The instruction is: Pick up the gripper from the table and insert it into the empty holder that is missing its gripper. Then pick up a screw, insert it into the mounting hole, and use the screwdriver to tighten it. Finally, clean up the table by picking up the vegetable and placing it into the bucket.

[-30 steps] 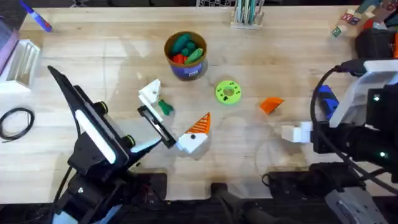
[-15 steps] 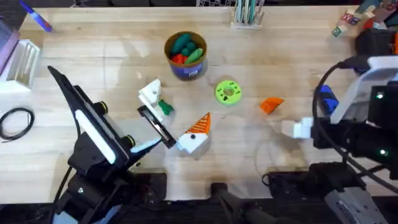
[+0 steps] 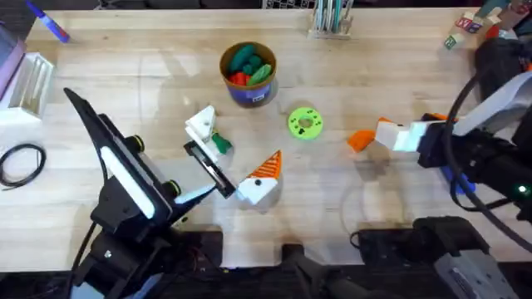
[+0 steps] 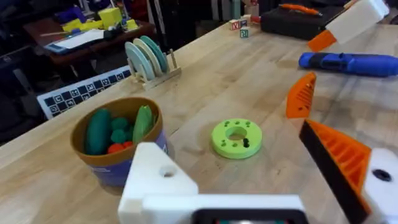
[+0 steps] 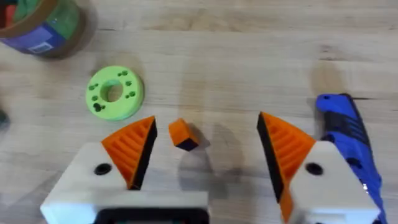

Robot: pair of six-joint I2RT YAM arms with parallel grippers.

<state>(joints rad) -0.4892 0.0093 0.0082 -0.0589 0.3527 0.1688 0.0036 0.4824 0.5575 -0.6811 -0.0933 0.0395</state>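
Overhead: the right gripper point(image 3: 376, 133) has risen and moved toward the table's far side and now hangs over the orange gripper point(image 3: 361, 140), fingers wide apart, ready to grasp. The left gripper point(image 3: 229, 162) waits open.

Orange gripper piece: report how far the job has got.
Nothing is finished yet. The gripper lies on the table, with the right gripper open above it, not closed. The holder is part of the left gripper, with its orange piece missing. The screwdriver lies untouched, and the vegetable is outside the bucket.
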